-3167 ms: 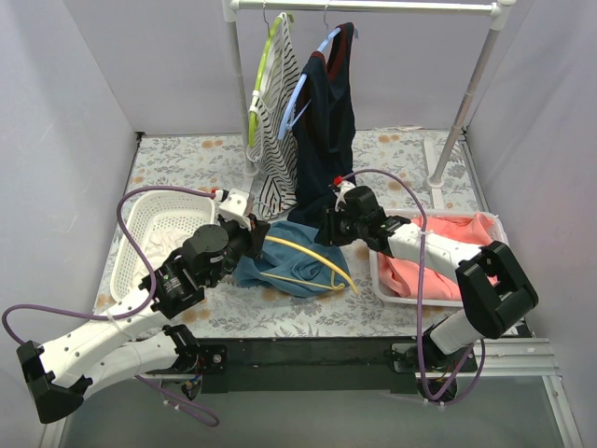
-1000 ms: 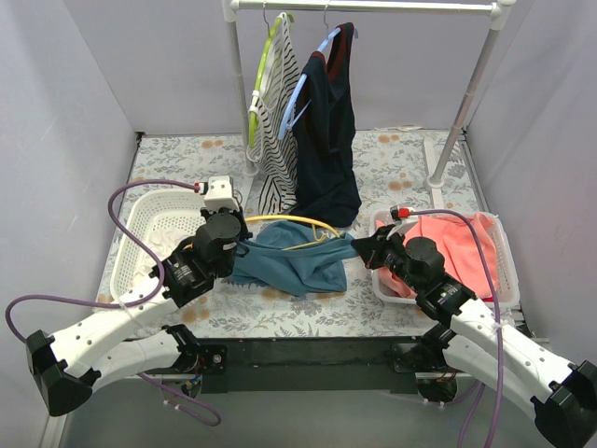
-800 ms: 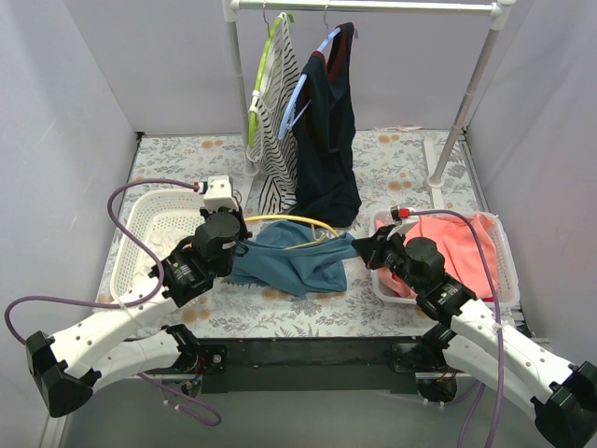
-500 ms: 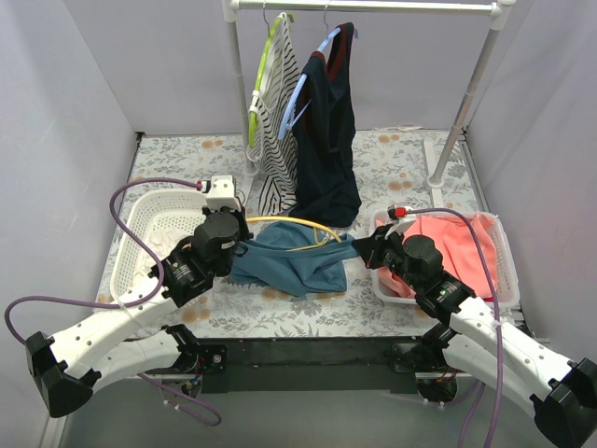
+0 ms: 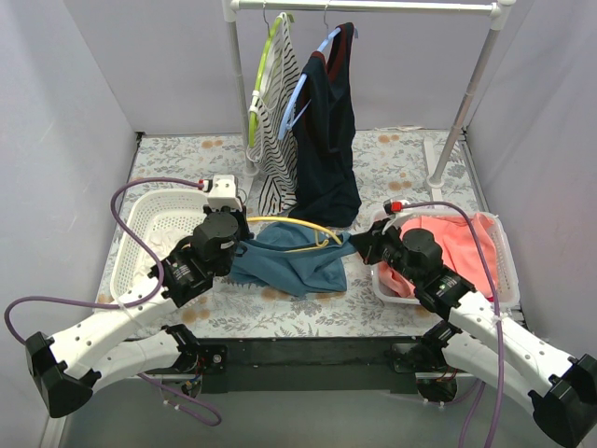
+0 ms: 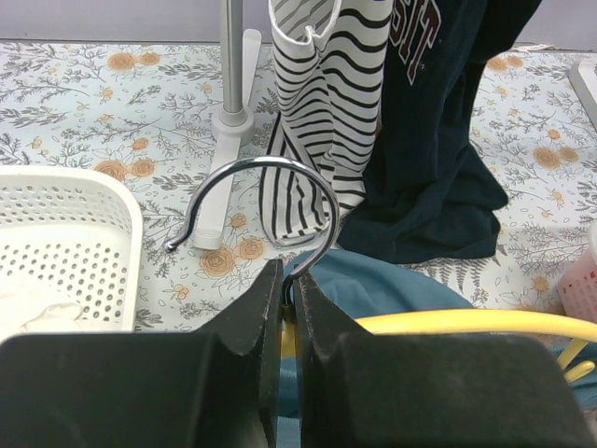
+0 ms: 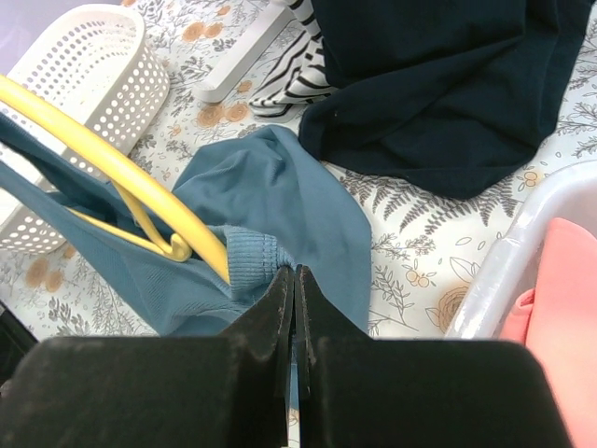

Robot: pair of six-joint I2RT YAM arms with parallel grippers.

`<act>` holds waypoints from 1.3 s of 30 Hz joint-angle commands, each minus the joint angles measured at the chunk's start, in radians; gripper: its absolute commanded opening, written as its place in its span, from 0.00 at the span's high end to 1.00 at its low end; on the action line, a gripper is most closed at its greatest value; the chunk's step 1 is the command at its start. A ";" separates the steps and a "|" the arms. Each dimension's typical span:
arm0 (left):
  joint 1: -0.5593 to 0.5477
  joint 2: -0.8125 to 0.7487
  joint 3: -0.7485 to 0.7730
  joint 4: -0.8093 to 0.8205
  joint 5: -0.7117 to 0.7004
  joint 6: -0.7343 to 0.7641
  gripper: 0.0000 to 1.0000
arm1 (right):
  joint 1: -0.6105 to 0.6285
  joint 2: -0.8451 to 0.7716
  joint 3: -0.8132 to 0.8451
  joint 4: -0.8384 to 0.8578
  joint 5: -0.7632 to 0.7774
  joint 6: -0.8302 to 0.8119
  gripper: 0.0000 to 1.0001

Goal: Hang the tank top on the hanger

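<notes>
The teal-blue tank top (image 5: 291, 263) lies spread on the table between the arms, with the yellow hanger (image 5: 291, 224) threaded through it. My left gripper (image 5: 244, 245) is shut on the hanger at the base of its metal hook (image 6: 266, 196); the yellow bar (image 6: 466, 323) runs right over the fabric. My right gripper (image 5: 356, 245) is shut on the ribbed edge of the tank top (image 7: 252, 261), right beside the hanger's yellow arm (image 7: 121, 173). The top (image 7: 280, 201) drapes around that arm.
A white perforated basket (image 5: 149, 229) stands at the left. A white bin with pink cloth (image 5: 462, 252) stands at the right. A rack (image 5: 364, 7) at the back holds a striped top (image 5: 275, 121) and a dark navy garment (image 5: 326, 140).
Since 3.2 s ago the right arm has pulled back to the right, and the top now lies stretched between the grippers. In the last second the right gripper moved slightly up and left.
</notes>
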 commanded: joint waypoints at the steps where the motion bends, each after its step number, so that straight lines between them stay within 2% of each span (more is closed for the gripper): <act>1: 0.005 0.000 0.034 0.045 -0.045 0.042 1.00 | 0.003 0.000 0.062 0.013 -0.050 -0.025 0.99; 16: 0.014 0.026 0.068 0.059 -0.031 0.081 1.00 | 0.003 -0.074 -0.002 -0.054 -0.030 -0.050 0.99; 26: 0.016 0.020 0.053 0.064 0.000 0.081 1.00 | 0.003 -0.022 0.087 -0.054 -0.013 -0.088 0.99; 39: 0.014 0.030 0.043 0.070 0.026 0.088 1.00 | 0.003 0.050 0.219 -0.053 -0.082 -0.145 0.99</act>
